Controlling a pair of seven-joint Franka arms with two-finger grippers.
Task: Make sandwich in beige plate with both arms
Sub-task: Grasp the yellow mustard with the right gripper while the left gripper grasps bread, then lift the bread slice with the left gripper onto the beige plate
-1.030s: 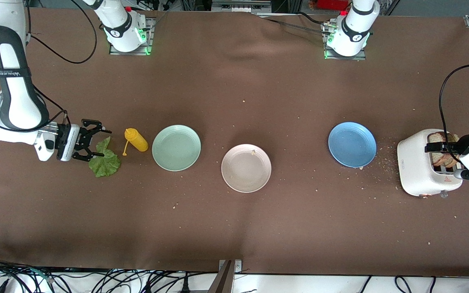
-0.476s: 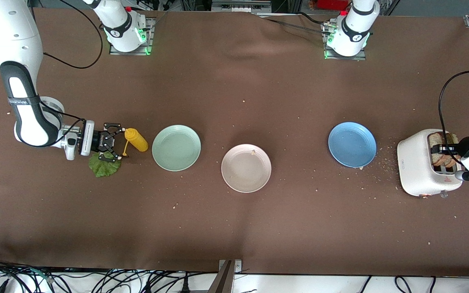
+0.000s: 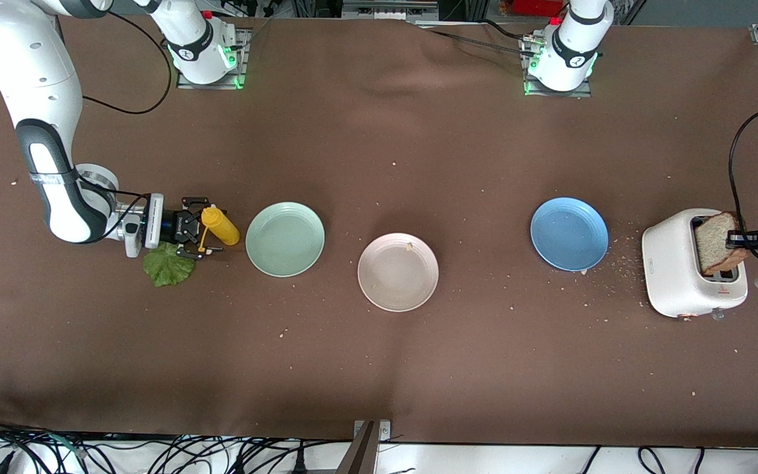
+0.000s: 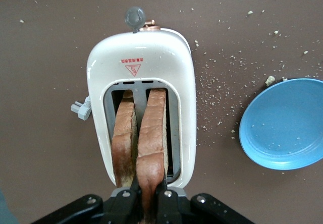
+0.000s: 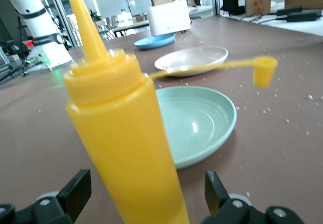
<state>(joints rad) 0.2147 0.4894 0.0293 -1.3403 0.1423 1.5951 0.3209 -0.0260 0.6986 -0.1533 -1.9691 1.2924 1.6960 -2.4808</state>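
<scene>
My left gripper is shut on a brown bread slice, which stands raised partly out of the white toaster. A second slice sits in the slot beside it. In the front view the held slice tilts above the toaster, with the left gripper at its edge. The beige plate lies bare mid-table. My right gripper is open, its fingers on either side of an upright yellow squeeze bottle, just over the green lettuce leaf.
A mint-green plate lies between the yellow bottle and the beige plate. A blue plate lies beside the toaster. The bottle's cap hangs off on a tether. Crumbs dot the brown cloth around the toaster.
My left gripper has shut on a bread slice and begun to raise it out of the toaster. My right arm has moved over the lettuce to the bottle, fingers still open.
</scene>
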